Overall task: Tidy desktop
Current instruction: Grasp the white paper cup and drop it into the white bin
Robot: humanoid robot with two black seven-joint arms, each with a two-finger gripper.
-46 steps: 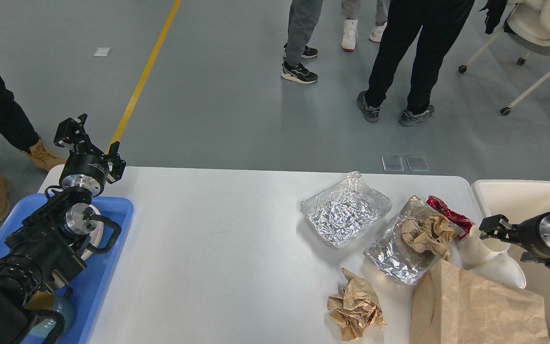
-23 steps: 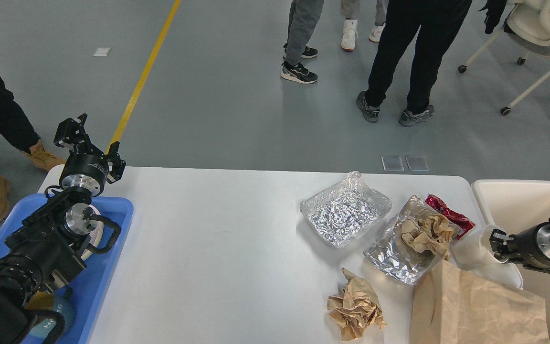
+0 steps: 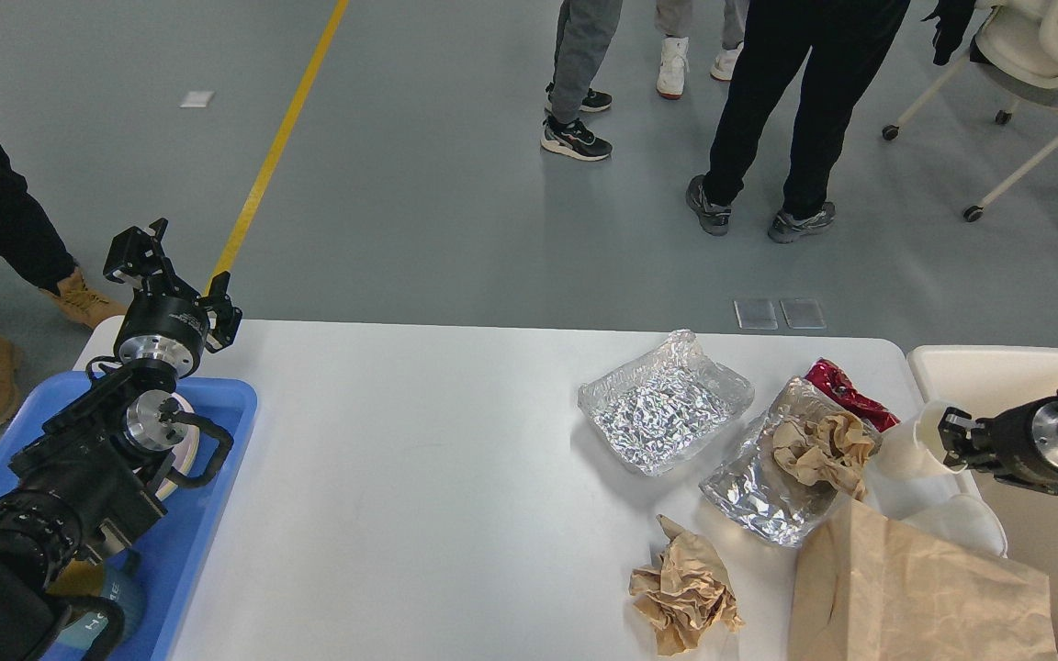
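**Grippers at the desk edges, litter waiting on the right**

Right gripper (image 3: 950, 433) reaches in at about 3 o'clock, its black fingertips pressed to the rim of a white cup (image 3: 906, 450) that lies tipped on its side. It looks clamped on that rim, though the fingers are small and dark, so I cannot tell for sure. Left gripper (image 3: 171, 275) stands raised at 9 o'clock, above the far corner of the blue tray (image 3: 226, 431); its two fingers are spread apart and hold nothing.

Outward from the cup, a second white cup (image 3: 970, 523) lies at 4 o'clock behind the brown bag (image 3: 915, 597). A red wrapper (image 3: 846, 393) sits just beside the first cup, against a flat foil sheet (image 3: 759, 487) with a paper wad (image 3: 818, 450) on it. A foil dish (image 3: 667, 404) sits near the middle right, and another crumpled paper (image 3: 685, 588) lies at 5 o'clock. The cream bin (image 3: 1007, 367) stands off the right edge.

The desktop (image 3: 400, 477) itself fills the centre, stiff and smooth, so light litter will likely slide rather than lift if nudged. All of it should be nearly weightless. Cups are thin and will probably buckle under a hard squeeze; the rim is the sound hold. Foil crushes and keeps the dent, so a raised edge suits best. Paper wads are soft and can be pinched anywhere.
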